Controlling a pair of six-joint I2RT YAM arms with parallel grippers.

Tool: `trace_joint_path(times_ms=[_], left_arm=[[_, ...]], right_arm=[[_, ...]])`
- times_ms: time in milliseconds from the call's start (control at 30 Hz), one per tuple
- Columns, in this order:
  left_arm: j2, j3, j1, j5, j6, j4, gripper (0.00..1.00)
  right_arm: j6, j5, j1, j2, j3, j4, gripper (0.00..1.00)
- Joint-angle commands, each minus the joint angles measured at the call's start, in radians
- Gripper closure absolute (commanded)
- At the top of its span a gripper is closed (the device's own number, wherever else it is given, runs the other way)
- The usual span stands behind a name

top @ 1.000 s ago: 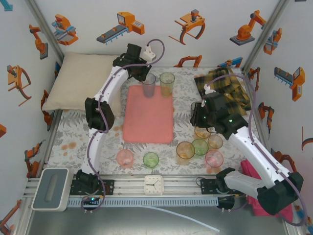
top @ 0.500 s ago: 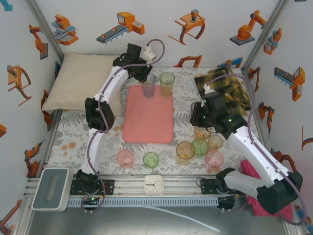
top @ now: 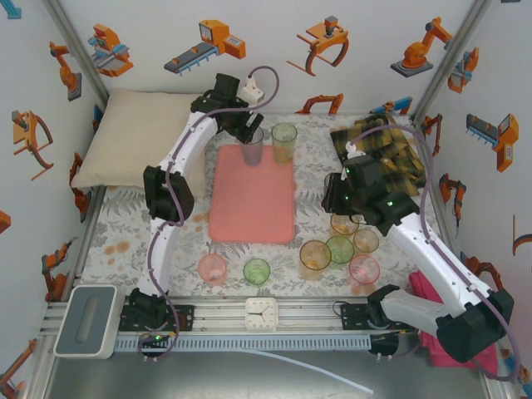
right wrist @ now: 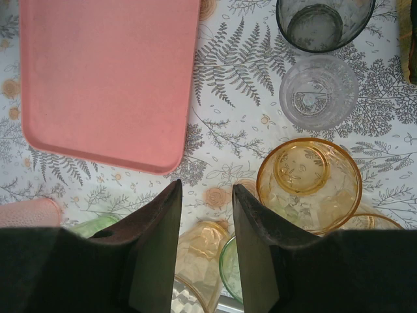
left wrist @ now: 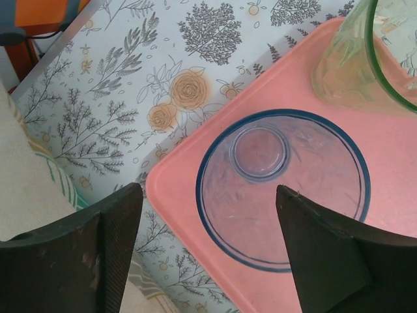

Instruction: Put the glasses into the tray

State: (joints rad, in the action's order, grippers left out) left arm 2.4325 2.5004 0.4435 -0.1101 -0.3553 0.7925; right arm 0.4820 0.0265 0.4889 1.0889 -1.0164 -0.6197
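L gripper is open, jaws wide apart w/ nothing clamped. In the L wrist view its dark fingers sit either side of a blue-rimmed glass, seen from above. The glass stands upright on the tray, close to a rounded corner. One finger overlaps the rim in the pic; can't tell if it touches. Just beside it, also upright on the tray, is a green-rimmed glass; the gap btwn the two isn't clear. In the top view this pair is at the tray's far end, blue-rimmed on the left, green-rimmed on the right, and the rest of the pink tray is bare. R gripper has its jaws a narrow gap apart w/ nothing held; the floral tablecloth and parts of two glasses show btwn them. It hangs over the table just off the tray's near R corner. Ahead of it and to the right stand a smoky grey glass, a pale clear glass and an orange glass, all upright on the cloth, off the tray. Close under the fingers are a 2nd orange glass and a green one, partly hidden. In the top view the R-side cluster is packed tight near the table's front, incl. a pink glass. Well apart from it, near the front edge below the tray, stand a lone pink glass and a lone green glass. A cream pillow lies at far left and a plaid cloth at far right.
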Motion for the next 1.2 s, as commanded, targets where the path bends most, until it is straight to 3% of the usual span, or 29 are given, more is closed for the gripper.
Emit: trace_joint_path(times_ms=[0, 367, 567, 667, 800, 1000, 1167], left_arm=[[-0.09, 0.017, -0.009, 0.029, -0.004, 0.028, 0.18], [-0.158, 0.019, -0.007, 0.029, 0.024, 0.063, 0.12], [-0.303, -0.031, 0.05, 0.133, -0.042, 0.196, 0.12], [-0.43, -0.12, 0.074, 0.042, -0.041, 0.297, 0.11], [-0.618, -0.31, 0.128, -0.115, -0.034, 0.392, 0.11], [-0.844, -0.65, 0.242, -0.248, 0.026, 0.343, 0.1], [-0.882, -0.777, 0.357, -0.255, 0.064, 0.288, 0.09]], right_arm=[[-0.015, -0.002, 0.005, 0.021, -0.043, 0.003, 0.62], [-0.029, 0.006, 0.004, 0.024, -0.072, -0.003, 0.62], [-0.005, 0.073, -0.006, 0.023, -0.112, -0.048, 0.61], [0.031, 0.139, -0.035, 0.027, -0.148, -0.105, 0.61], [0.068, 0.112, -0.111, 0.018, -0.161, -0.144, 0.61], [0.075, 0.034, -0.194, 0.028, -0.187, -0.228, 0.61], [0.089, 0.004, -0.207, 0.01, -0.173, -0.285, 0.61]])
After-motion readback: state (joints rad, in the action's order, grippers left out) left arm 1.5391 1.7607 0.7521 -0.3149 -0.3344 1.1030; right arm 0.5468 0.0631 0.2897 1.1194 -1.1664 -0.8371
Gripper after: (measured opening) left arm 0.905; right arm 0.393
